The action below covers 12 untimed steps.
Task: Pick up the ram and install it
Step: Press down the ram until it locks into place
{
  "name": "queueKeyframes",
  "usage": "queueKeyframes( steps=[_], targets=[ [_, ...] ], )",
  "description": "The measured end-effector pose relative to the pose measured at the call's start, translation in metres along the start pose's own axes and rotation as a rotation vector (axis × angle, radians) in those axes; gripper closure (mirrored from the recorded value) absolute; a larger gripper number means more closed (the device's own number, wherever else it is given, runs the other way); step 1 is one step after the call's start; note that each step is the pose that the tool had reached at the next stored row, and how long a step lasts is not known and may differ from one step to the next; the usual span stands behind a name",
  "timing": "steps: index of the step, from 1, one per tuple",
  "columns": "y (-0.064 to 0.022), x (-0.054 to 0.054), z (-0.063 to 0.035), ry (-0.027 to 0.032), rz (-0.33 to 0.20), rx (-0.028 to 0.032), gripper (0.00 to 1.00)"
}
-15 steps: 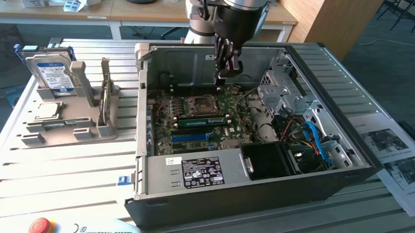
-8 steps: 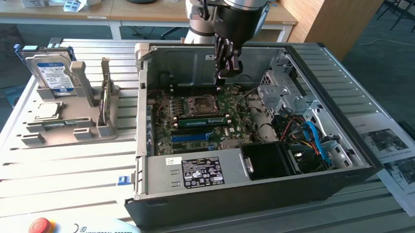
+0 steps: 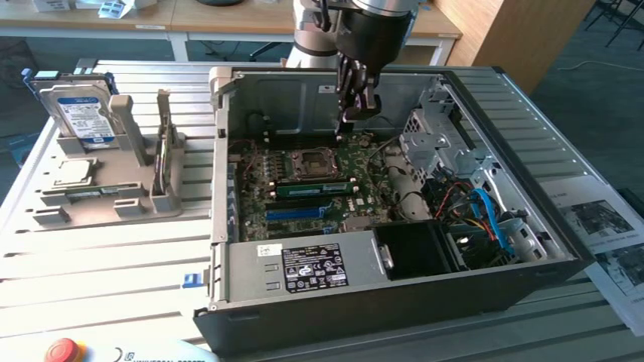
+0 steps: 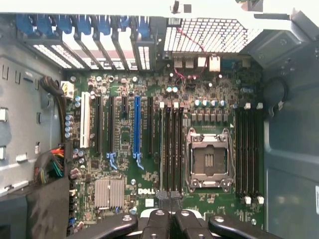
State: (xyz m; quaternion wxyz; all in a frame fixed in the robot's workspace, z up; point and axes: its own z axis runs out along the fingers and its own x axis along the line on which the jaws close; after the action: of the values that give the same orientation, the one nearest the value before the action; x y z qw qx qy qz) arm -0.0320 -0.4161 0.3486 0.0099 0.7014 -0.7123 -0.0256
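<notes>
Open case walls (image 3: 403, 305) ring the closed pincer (image 3: 348, 124) above the motherboard (image 3: 354, 162).

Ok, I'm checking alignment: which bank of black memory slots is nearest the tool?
The bank between the blue slot and the processor socket; its end lies right by the tool. The other bank lies beyond the socket.

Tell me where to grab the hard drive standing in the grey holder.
Pinch the hard drive across its thin upper edge, coming straight down from above. It stands upright with its lower part sunk in the grey holder, so the top looks freest.
</notes>
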Motion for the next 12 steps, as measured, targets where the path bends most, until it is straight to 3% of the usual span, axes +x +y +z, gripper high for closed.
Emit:
queueKeyframes(
  steps=[12],
  targets=[
    [-0.0298,0.000,-0.0014,-0.0001,0.000,-0.0009,0.90]
  ],
)
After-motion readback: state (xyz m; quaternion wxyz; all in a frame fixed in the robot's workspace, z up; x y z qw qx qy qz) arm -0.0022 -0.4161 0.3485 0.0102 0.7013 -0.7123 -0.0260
